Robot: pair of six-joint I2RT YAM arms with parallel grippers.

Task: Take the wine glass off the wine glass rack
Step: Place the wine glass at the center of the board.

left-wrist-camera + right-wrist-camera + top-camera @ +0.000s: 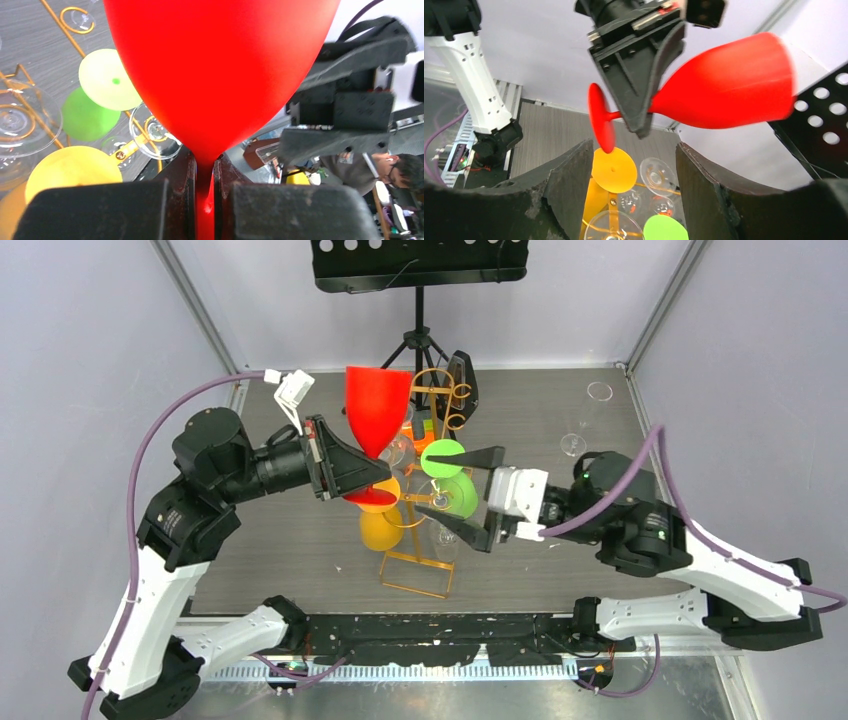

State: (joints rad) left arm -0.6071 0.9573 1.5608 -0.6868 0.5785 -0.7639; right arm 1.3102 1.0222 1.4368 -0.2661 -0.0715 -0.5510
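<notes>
The left hand (372,478) is clamping tight on the stem of the red opaque wine glass (378,410), its fingers (180,172) pinching just under the bowl. The glass is lying almost sideways in the air, bowl pointing to the far side, foot hanging over the gold-orange wire wine glass rack (415,575). In the right wrist view the red foot is sitting above the rails with air under it, so I'm judging it free of the hooks, though in the top view it is overlapping the yellow-orange plastic glass (380,525) and I can't be sure of the gap.

The right hand (462,492) is standing wide open and empty beside the lime-green plastic glass (450,475), facing the left hand across the rack.

So the step in hand is carrying the glass away. Doing it well means keeping that pinch firm, since a thin stem can twist under a heavy bowl. The arm should be drawing back toward its own side of the grey wood-grain counter (280,550), not sweeping across, because the green, yellow-orange and clear glasses are crowding the rails right below. The glass needs turning upright, foot down, before it is lowered. The open right hand is best kept out of that path.
</notes>
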